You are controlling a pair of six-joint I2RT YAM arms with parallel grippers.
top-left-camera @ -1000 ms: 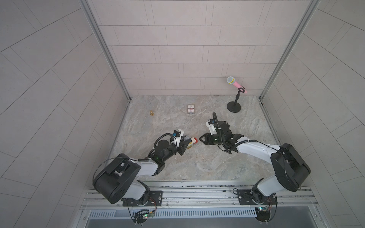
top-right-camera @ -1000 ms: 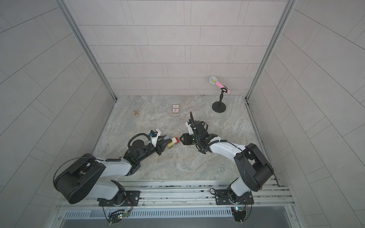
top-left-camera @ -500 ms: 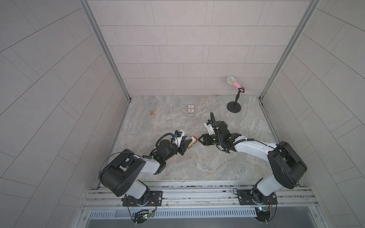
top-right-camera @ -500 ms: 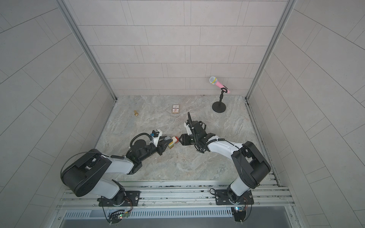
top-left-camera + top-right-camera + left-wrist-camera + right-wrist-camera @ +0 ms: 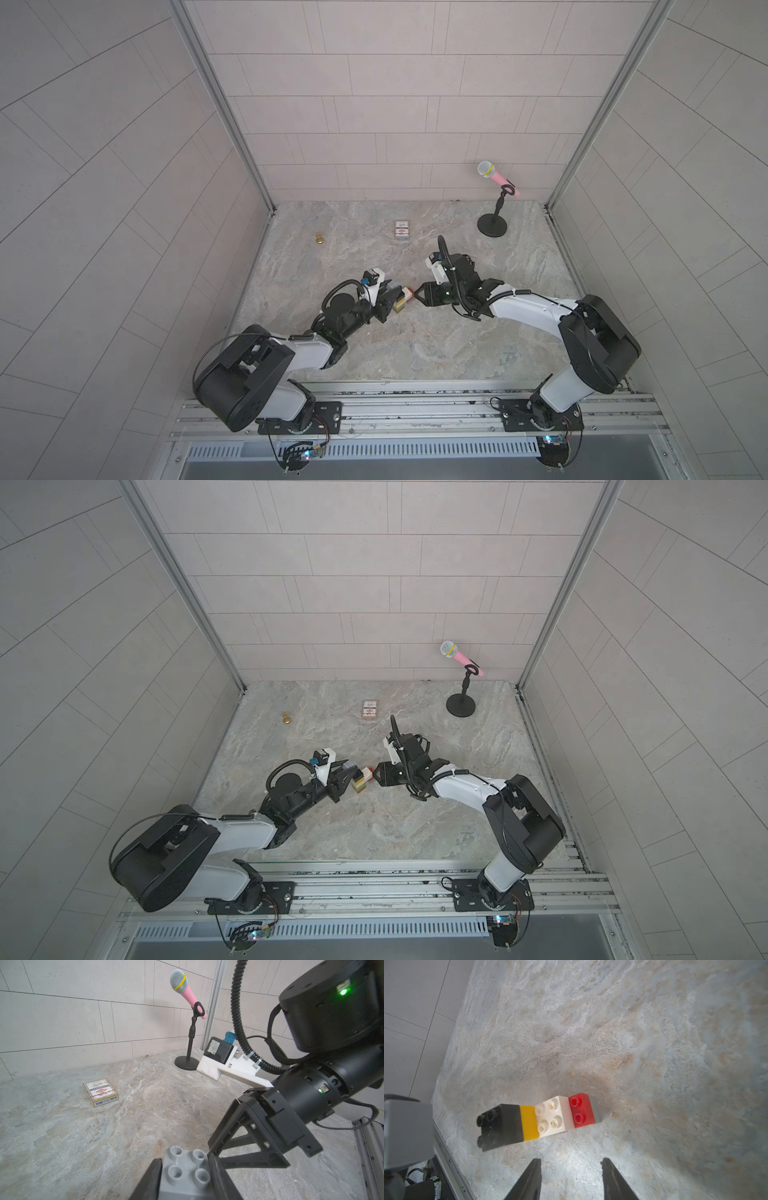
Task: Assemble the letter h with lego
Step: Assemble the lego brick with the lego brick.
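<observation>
In the left wrist view, a grey lego brick with four studs sits clamped between the fingers of my left gripper. In the right wrist view, a row of bricks lies on the stone table: black, yellow, white and red, all touching. My right gripper is open just short of this row, with only bare table between its fingers. Both top views show the two grippers facing each other across the bricks, the left gripper on one side and the right gripper close to the red end.
A small printed card box lies toward the back of the table. A brass pawn-shaped piece stands at the back left. A pink microphone on a black stand occupies the back right corner. Tiled walls enclose three sides.
My right gripper has crept a little to the left, closer to the red end of the bricks. The left gripper still holds the grey brick in about the same place.
</observation>
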